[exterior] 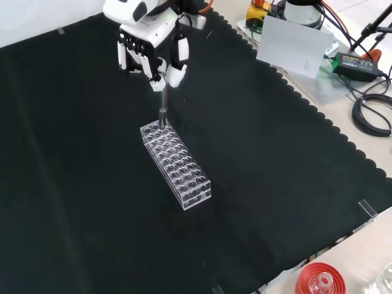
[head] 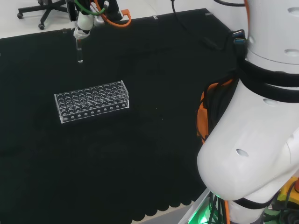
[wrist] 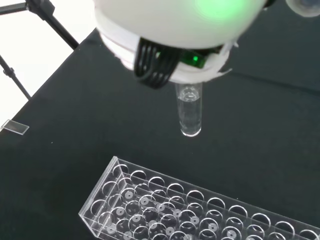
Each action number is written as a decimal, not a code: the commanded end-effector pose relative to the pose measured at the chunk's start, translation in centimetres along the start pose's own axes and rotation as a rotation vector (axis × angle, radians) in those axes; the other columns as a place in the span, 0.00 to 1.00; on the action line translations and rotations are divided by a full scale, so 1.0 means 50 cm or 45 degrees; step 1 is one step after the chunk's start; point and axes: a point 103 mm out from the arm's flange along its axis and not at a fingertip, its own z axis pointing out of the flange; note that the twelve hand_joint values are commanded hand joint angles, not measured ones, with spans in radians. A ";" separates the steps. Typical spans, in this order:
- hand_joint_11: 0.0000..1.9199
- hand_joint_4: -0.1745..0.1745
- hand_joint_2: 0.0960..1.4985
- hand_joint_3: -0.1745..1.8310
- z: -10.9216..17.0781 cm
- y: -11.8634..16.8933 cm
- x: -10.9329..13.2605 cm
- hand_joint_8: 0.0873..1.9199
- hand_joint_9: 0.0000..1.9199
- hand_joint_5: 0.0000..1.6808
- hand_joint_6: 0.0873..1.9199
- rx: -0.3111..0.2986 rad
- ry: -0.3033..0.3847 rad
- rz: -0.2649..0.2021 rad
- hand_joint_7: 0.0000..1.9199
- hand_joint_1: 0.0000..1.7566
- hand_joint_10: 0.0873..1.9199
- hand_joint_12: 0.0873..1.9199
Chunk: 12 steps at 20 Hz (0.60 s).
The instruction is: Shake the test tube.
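A clear glass test tube [head: 80,51] hangs upright from the hand [head: 83,23], well above the cloth at the far left of the head view. The fingers pinch its top, so the hand is shut on it. In the front view the hand [exterior: 150,46] is at the top and the tube [exterior: 163,104] hangs down toward the far end of a clear plastic tube rack [exterior: 176,164]. In the wrist view the tube [wrist: 190,111] hangs below the white hand [wrist: 175,30], with the rack [wrist: 200,210] beneath it. The rack [head: 91,100] holds no tubes that I can see.
At the front view's bottom right a red ribbed ring [exterior: 318,280] with glass on it stands off the cloth. Cables and a black box [exterior: 352,61] lie off the cloth at the top right. The arm's white links [head: 261,116] rise at the head view's right.
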 end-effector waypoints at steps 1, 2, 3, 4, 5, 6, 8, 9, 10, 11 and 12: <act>0.54 0.00 0.29 0.48 -0.005 -0.012 -0.014 0.08 0.90 0.94 0.03 -0.012 0.009 0.023 0.98 0.71 0.12 0.59; 0.54 0.00 0.29 0.48 -0.003 -0.012 -0.012 0.08 0.90 0.94 0.03 -0.009 0.010 0.023 0.98 0.71 0.12 0.59; 0.54 0.00 0.31 0.45 -0.001 -0.010 -0.008 0.08 0.86 0.92 0.03 -0.007 0.011 0.018 0.98 0.75 0.10 0.58; 0.53 0.00 0.34 0.41 0.002 -0.008 -0.001 0.08 0.82 0.91 0.03 -0.004 0.017 0.010 0.98 0.78 0.09 0.58; 0.53 0.00 0.36 0.38 0.005 -0.003 0.011 0.07 0.80 0.90 0.03 -0.002 0.027 -0.005 0.98 0.80 0.08 0.58; 0.53 0.00 0.37 0.37 0.007 0.001 0.029 0.07 0.79 0.90 0.03 0.000 0.035 -0.030 0.98 0.81 0.08 0.58; 0.53 0.00 0.38 0.36 0.009 0.011 0.074 0.07 0.78 0.89 0.03 -0.001 0.065 -0.097 0.98 0.82 0.08 0.58; 0.53 0.00 0.38 0.36 0.008 0.015 0.100 0.07 0.78 0.89 0.03 -0.004 0.078 -0.135 0.98 0.82 0.08 0.58; 0.53 0.00 0.38 0.36 0.006 0.018 0.126 0.07 0.78 0.89 0.04 -0.010 0.093 -0.173 0.98 0.82 0.08 0.58; 0.53 0.00 0.39 0.36 0.003 0.020 0.152 0.07 0.78 0.89 0.04 -0.015 0.110 -0.210 0.98 0.82 0.08 0.58; 0.53 0.00 0.39 0.36 0.001 0.021 0.171 0.07 0.78 0.89 0.04 -0.018 0.124 -0.237 0.98 0.82 0.08 0.58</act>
